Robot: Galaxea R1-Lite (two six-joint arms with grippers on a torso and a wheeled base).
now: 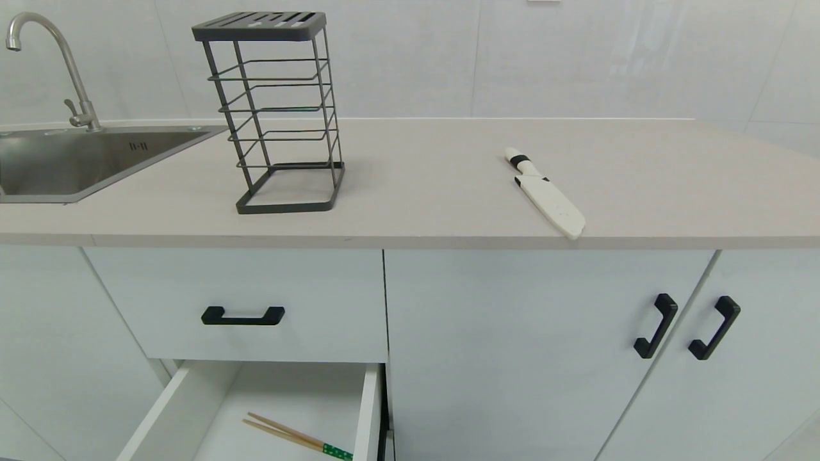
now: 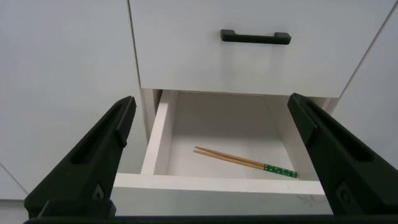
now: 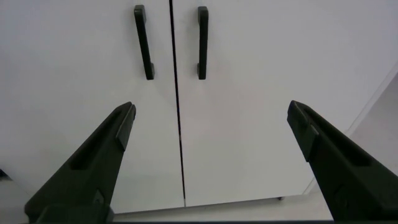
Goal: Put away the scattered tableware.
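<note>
A white knife in a sheath [image 1: 546, 194], with a black band on its handle, lies on the countertop [image 1: 423, 186] near the front edge at the right. A pair of wooden chopsticks with green ends [image 1: 296, 436] [image 2: 245, 162] lies inside the open lower drawer [image 1: 368, 410] [image 2: 155, 143]. My left gripper [image 2: 210, 112] is open and hangs in front of that drawer, with nothing between its fingers. My right gripper [image 3: 211, 118] is open as well, facing the two cabinet doors [image 3: 174, 93] with black handles.
A black wire rack [image 1: 278, 109] stands on the countertop left of the middle. A steel sink [image 1: 77, 160] with a tap [image 1: 64, 64] sits at the far left. The upper drawer [image 1: 243, 301] is closed. The cabinet doors [image 1: 685, 326] at the right are closed.
</note>
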